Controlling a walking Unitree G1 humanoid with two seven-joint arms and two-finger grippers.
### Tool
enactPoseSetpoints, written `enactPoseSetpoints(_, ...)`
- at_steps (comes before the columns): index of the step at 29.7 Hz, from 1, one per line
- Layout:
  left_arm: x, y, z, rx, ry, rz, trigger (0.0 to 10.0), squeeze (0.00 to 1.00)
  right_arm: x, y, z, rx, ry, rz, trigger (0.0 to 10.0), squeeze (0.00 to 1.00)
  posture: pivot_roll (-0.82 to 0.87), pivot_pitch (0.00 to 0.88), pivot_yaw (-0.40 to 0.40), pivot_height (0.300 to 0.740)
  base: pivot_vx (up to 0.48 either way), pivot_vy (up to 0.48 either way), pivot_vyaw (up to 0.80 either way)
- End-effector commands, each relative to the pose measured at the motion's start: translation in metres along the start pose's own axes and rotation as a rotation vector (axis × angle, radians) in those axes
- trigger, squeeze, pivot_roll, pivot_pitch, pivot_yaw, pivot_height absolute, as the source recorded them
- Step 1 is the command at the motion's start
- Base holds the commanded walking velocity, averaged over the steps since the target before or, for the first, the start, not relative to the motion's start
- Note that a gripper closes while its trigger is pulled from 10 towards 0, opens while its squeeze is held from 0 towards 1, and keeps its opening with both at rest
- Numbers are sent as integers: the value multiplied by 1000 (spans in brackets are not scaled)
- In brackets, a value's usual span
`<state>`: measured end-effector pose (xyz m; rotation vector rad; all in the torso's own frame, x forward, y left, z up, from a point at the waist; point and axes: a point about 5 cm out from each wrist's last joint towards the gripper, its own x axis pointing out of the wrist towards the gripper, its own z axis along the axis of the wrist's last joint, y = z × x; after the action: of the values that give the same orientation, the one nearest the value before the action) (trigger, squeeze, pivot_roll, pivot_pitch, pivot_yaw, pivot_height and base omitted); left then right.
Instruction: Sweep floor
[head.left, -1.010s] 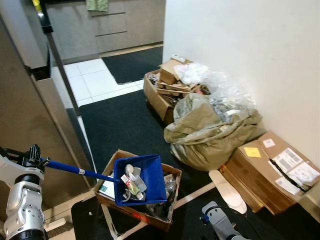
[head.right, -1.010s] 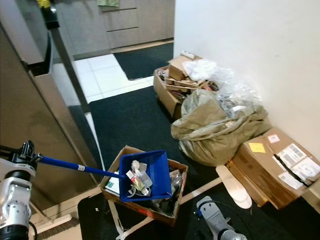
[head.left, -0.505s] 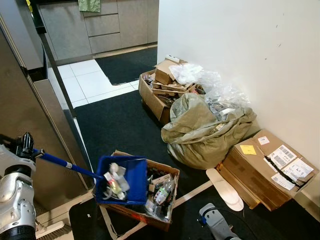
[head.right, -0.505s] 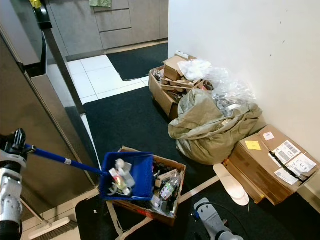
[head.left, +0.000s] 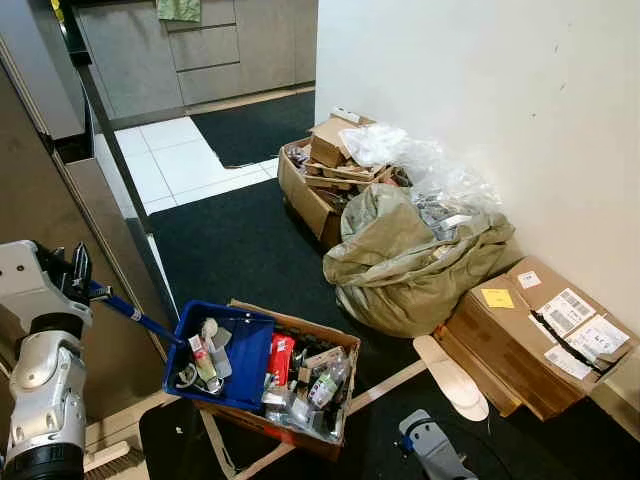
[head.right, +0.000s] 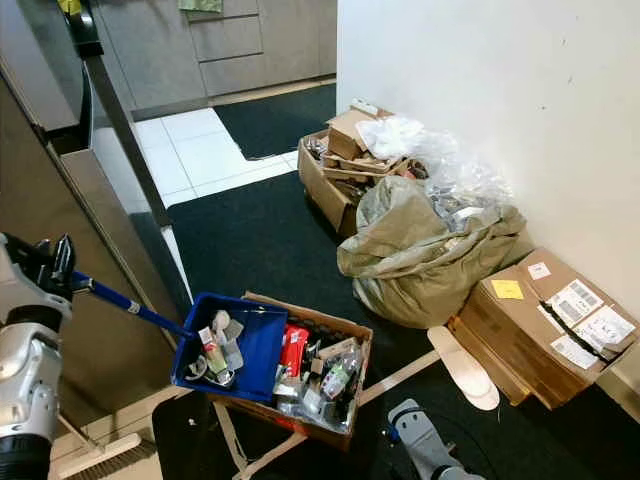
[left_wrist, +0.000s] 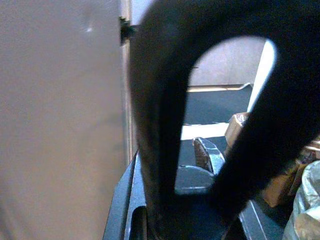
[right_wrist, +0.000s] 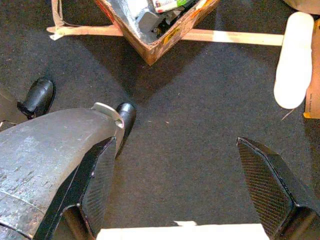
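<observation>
At the left edge we raise our left gripper (head.left: 78, 272), clamped on the blue handle of the blue plastic dustpan (head.left: 215, 355). Since the earlier frame, the pan sits further left over the open cardboard box (head.left: 300, 385). Lower centre-right, our right gripper (right_wrist: 185, 192) hangs with fingers apart.

— Room?
— White wall (head.left: 480, 90) at my 2 o'clock. Dark carpet (head.left: 240, 250) underfoot, white tiles (head.left: 175, 160) at 12, grey cabinets (head.left: 200, 50) beyond.
— Left?
— Brown panel (head.left: 40, 270), 9 o'clock. Even light.
</observation>
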<state>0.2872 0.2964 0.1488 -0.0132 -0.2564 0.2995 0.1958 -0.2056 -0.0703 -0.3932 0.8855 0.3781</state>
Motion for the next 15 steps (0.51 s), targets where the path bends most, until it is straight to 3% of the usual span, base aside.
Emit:
enactPoseSetpoints(1, 5, 0, 13, 53, -67, -10, 10000, 0, 0, 4, -3, 6, 9, 8, 10000, 0, -85, 80, 10, 740, 0, 0, 0)
enactPoseSetpoints(6, 10, -12, 19, 136, -113, -48, 10000, 0, 0, 5, -2, 12, 3, 9, 10000, 0, -89, 78, 14, 740, 0, 0, 0)
enactPoseSetpoints(15, 21, -29, 35, 185, -197, -77, 10000, 0, 1, 6, -2, 17, 1, 10, 10000, 0, -93, 84, 15, 740, 0, 0, 0)
